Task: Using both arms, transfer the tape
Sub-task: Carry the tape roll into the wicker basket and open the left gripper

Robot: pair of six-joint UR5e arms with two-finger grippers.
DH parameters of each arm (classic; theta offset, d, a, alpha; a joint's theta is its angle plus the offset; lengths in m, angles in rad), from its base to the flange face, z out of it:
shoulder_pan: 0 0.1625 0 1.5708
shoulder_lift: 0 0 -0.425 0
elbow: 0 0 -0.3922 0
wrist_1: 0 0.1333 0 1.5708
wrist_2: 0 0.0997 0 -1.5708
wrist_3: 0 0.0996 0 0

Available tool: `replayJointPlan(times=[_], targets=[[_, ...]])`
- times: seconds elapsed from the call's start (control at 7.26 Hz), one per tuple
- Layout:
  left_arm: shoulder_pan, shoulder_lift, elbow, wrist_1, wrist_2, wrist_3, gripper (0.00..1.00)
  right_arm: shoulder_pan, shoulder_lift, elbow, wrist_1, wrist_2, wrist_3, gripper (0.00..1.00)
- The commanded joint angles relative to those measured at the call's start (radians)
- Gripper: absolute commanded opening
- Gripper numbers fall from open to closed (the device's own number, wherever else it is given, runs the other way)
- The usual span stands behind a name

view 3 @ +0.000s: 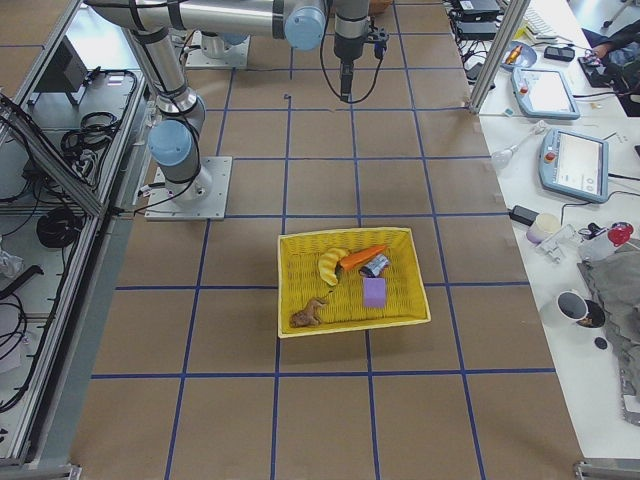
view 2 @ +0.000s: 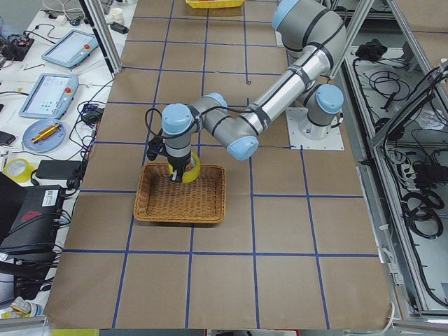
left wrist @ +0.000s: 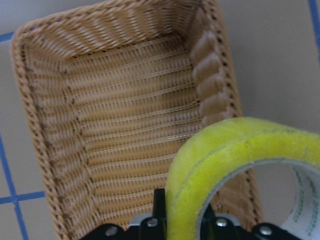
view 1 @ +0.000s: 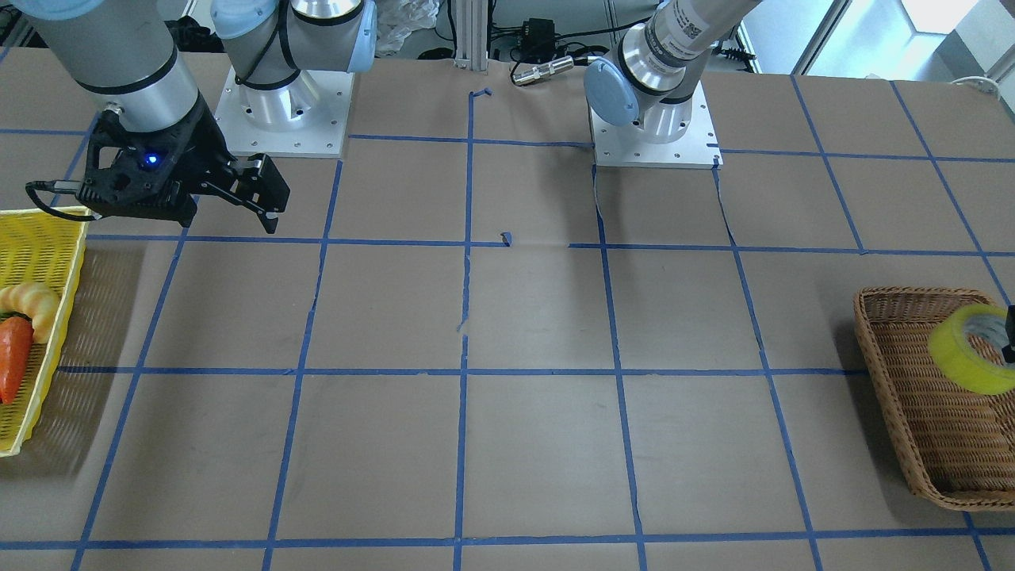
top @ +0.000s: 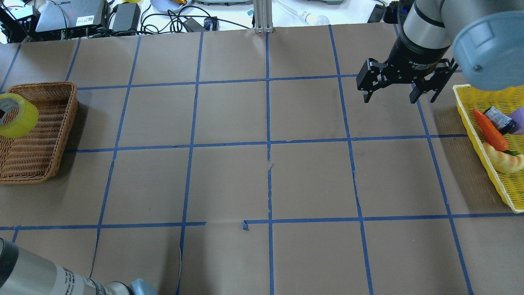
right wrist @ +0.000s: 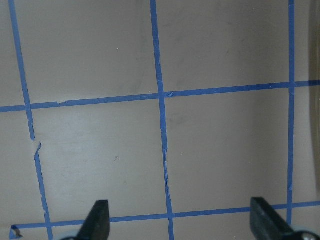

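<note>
Left tool [left wrist: 184, 217] clamped on the wall of the tape [view 1: 963, 361], held over the wicker basket [top: 49, 123] at the desk's 9 o'clock, overhead view. Right tool [top: 391, 97] wide, empty, at 2 o'clock. Pickup looks done; only the release is left.

I see the tape [top: 16, 114], a bright yellow ring with a whitish core, at the left edge of the overhead view. It is tilted and lifted over the wicker basket [top: 41, 135]. My left claw [view 2: 178, 170] clamps the ring's wall, one finger inside and one outside. The right arm [top: 421, 24] comes in at upper right, its claw [top: 391, 96] spread wide and pointing down above the surface [top: 262, 184].
</note>
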Motion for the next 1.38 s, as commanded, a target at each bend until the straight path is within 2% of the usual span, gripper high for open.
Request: replayJointPlan(times=[0.0, 0.41, 0.55, 0.69, 0.83, 1.1, 1.24], targets=[[0.019, -0.125, 0.063, 0.024, -0.012, 0.018, 0.00, 0.001, -0.002, 0.006, 0.000, -0.002, 0.000, 1.00], [0.019, -0.170, 0.055, 0.058, -0.022, 0.021, 0.00, 0.001, -0.002, 0.006, 0.000, 0.000, 0.000, 1.00], [0.019, -0.170, 0.054, 0.064, -0.022, 0.029, 0.43, 0.001, -0.002, 0.006, 0.000, 0.000, 0.000, 1.00], [0.019, -0.164, 0.052, 0.057, -0.026, 0.026, 0.99, 0.001, 0.000, 0.006, 0.000, 0.000, 0.000, 1.00], [0.013, -0.127, 0.054, 0.046, -0.045, 0.020, 1.00, 0.001, 0.000, 0.006, -0.002, 0.000, 0.000, 1.00], [-0.027, 0.030, 0.070, -0.172, -0.053, -0.012, 1.00, 0.001, 0.000, 0.006, 0.000, 0.000, 0.000, 1.00], [-0.111, 0.121, 0.069, -0.237, -0.049, -0.116, 1.00, 0.001, 0.000, 0.006, 0.000, 0.000, 0.000, 1.00]])
